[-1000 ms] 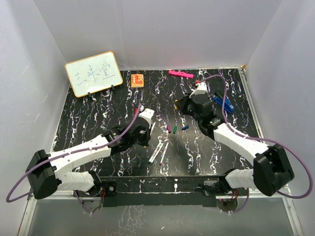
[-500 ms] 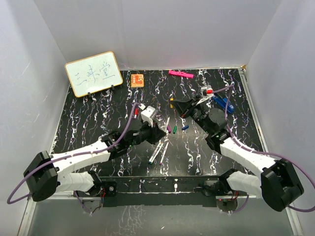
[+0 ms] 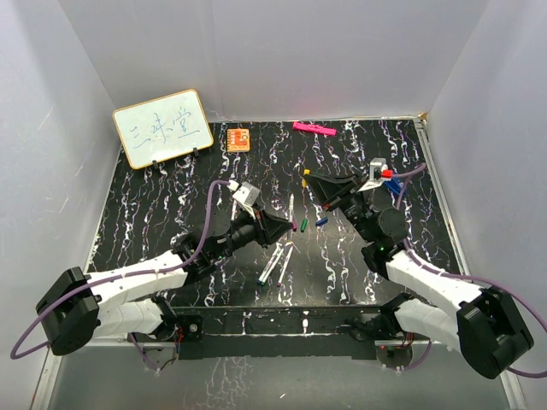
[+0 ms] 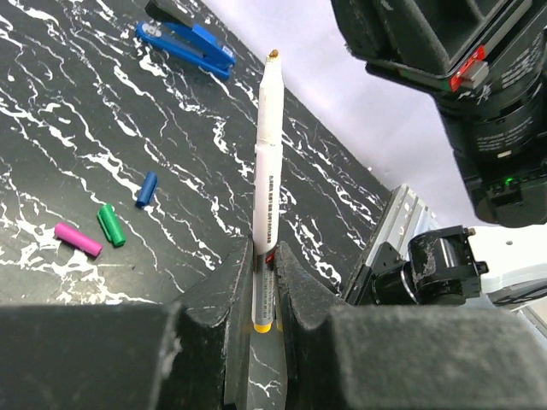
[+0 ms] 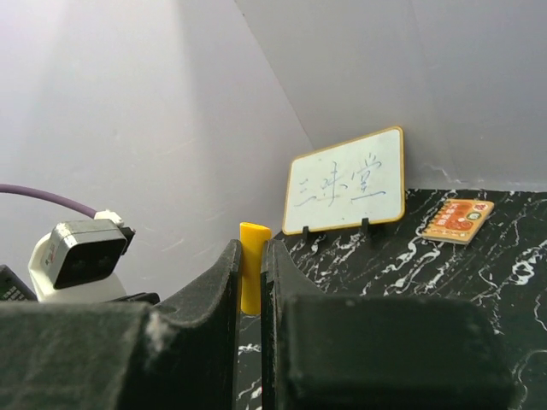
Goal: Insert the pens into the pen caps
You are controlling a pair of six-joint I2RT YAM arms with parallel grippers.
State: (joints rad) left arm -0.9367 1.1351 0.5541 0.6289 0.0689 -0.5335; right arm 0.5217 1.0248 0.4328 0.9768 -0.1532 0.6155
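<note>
My left gripper [image 4: 263,256] is shut on a white pen [image 4: 267,171] with a yellow tip, which sticks out ahead of the fingers towards the right arm. In the top view this gripper [image 3: 285,229] points right, above the middle of the table. My right gripper [image 5: 250,256] is shut on a yellow pen cap [image 5: 254,265]. It hangs at the back centre-right [image 3: 313,178] and faces left. The purple [image 4: 78,239], green [image 4: 111,225] and blue [image 4: 146,189] caps lie loose on the table. Three more pens [image 3: 275,265] lie side by side in front of them.
A small whiteboard [image 3: 162,128] stands at the back left with an orange card [image 3: 238,138] beside it. A flat pink bar [image 3: 313,129] lies at the back edge. A blue clip-like piece [image 4: 186,44] lies at the right, behind the right arm.
The left gripper has swung right and lifted with the pen. The right wrist has moved right and turned, so the yellow cap now faces left towards the left gripper.
</note>
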